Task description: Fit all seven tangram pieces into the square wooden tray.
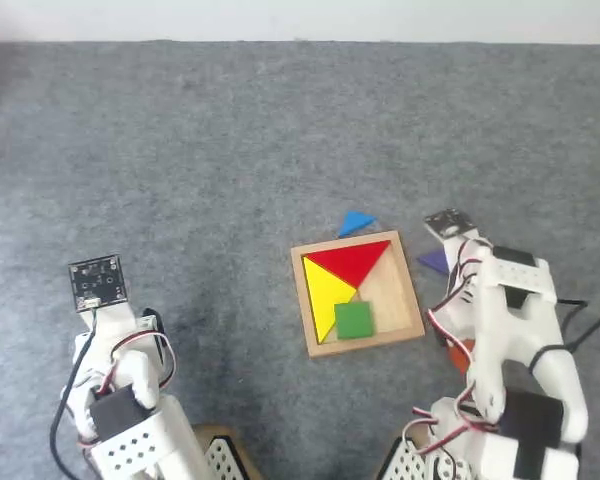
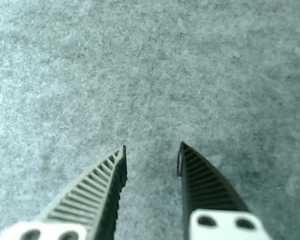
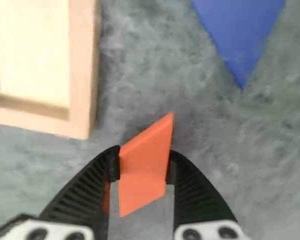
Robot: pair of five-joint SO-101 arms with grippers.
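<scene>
Grey felt (image 1: pixel 180 150), one tray (image 1: pixel 412 285) with three pieces (image 1: pixel 352 262), right jaws clamping one orange piece (image 3: pixel 142 165); left jaws apart

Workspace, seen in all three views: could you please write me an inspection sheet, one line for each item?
Surface: grey mat, covering the table.
Job's things: wooden tray holds the red triangle, yellow triangle and green square. The light blue triangle lies beyond its far edge, and the violet-blue piece lies beside it.
Clutter: nothing seen.
Grippers: left gripper is open over bare mat. The right gripper is shut on the orange piece, near a tray corner.
Cables: wires run along both arms, none across the tray.
Surroundings: pale strip beyond the mat's far edge.
</scene>
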